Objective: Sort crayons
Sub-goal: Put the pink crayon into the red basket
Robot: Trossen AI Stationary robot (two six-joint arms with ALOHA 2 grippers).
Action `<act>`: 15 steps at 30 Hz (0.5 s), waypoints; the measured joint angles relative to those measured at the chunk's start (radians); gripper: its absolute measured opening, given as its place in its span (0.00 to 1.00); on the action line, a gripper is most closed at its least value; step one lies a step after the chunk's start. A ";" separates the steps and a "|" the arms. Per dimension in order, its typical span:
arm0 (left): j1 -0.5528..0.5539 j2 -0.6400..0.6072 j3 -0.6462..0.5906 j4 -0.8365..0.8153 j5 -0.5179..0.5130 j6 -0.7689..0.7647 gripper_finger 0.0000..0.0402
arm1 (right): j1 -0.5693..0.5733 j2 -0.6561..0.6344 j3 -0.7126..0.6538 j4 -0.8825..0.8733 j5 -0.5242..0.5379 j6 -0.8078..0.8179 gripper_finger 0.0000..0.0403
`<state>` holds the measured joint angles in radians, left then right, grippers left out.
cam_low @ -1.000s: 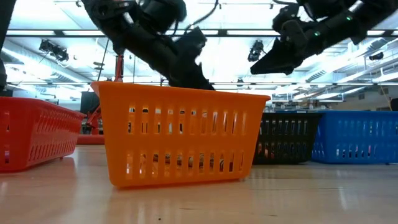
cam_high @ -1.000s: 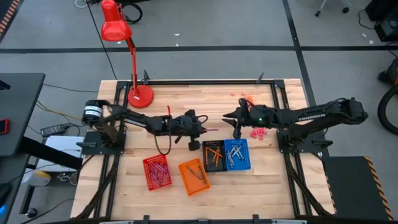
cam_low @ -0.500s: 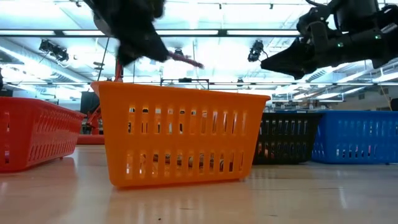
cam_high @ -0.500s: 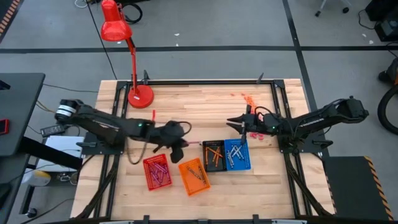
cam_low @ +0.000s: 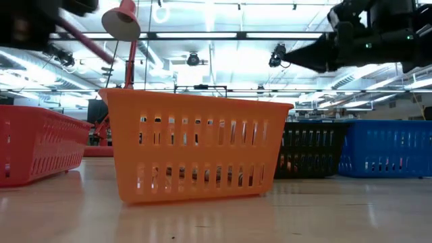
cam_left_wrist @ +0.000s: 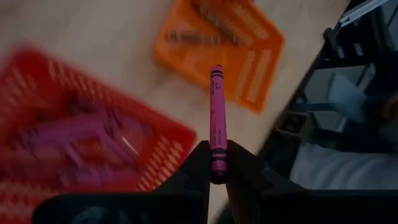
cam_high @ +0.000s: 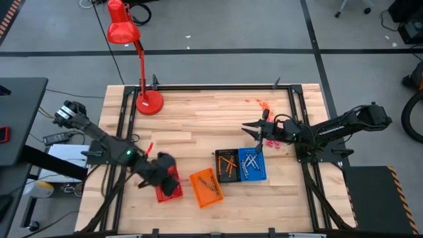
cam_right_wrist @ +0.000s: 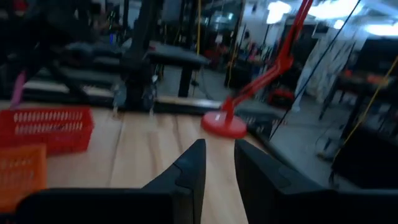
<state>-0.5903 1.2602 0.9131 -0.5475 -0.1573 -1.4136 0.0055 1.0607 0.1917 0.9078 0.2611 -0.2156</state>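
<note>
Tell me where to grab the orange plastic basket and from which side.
Pinch the orange plastic basket at its top rim, coming straight down: it stands upright and open-topped, and its thin slotted wall suits a pinch. Take the wall away from the black plastic basket; the crayons lie low inside.

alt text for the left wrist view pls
The left gripper holds a magenta crayon upright between its fingers, above a red basket of purple crayons. An orange basket sits beyond it on the wooden table.

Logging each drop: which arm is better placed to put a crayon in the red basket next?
Left. The left gripper holds a magenta crayon over the red basket; the right gripper hovers empty near the blue basket.
</note>
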 joint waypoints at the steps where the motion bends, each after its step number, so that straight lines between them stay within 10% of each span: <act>1: -0.027 0.000 0.000 -0.001 -0.006 -0.053 0.11 | 0.000 0.000 0.001 0.019 0.000 -0.013 0.22; 15: -0.311 0.004 0.000 -0.237 -0.163 -0.633 0.11 | -0.070 0.000 0.001 0.086 0.000 -0.108 0.22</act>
<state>-0.9011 1.2642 0.9131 -0.7846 -0.3207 -2.0470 -0.0648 1.0607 0.1928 0.9935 0.2607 -0.3235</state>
